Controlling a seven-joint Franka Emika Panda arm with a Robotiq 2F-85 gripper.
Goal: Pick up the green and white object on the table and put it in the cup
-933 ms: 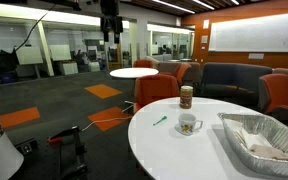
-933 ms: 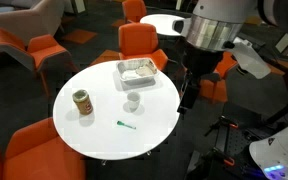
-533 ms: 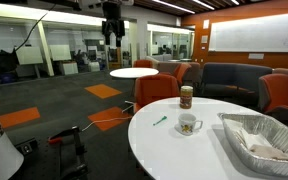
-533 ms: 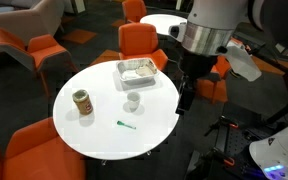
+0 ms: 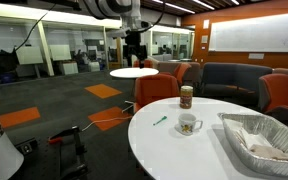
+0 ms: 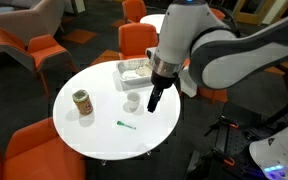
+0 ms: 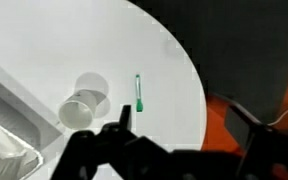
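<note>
The green and white stick (image 5: pixel 160 121) lies flat on the round white table (image 5: pixel 224 160), near its edge; it also shows in an exterior view (image 6: pixel 125 125) and in the wrist view (image 7: pixel 139 92). The white mug (image 5: pixel 189 124) stands upright a short way from it, and shows in an exterior view (image 6: pixel 132 102) and in the wrist view (image 7: pixel 84 101). My gripper (image 6: pixel 152 103) hangs high above the table's edge, open and empty, apart from both. It shows high up in an exterior view (image 5: pixel 135 58). In the wrist view my gripper (image 7: pixel 184 122) frames the table edge, with the stick beyond one finger.
A brown canister with a pale lid (image 5: pixel 186 96) stands behind the mug, also seen in an exterior view (image 6: pixel 82 103). A foil tray (image 5: pixel 280 159) with crumpled contents sits on the table's far side (image 6: pixel 127 64). Orange chairs (image 6: pixel 136 42) ring the table.
The arm has swung in from beside the table to above its edge, nearer the mug and stick. The stick, mug, canister and tray have not moved.
</note>
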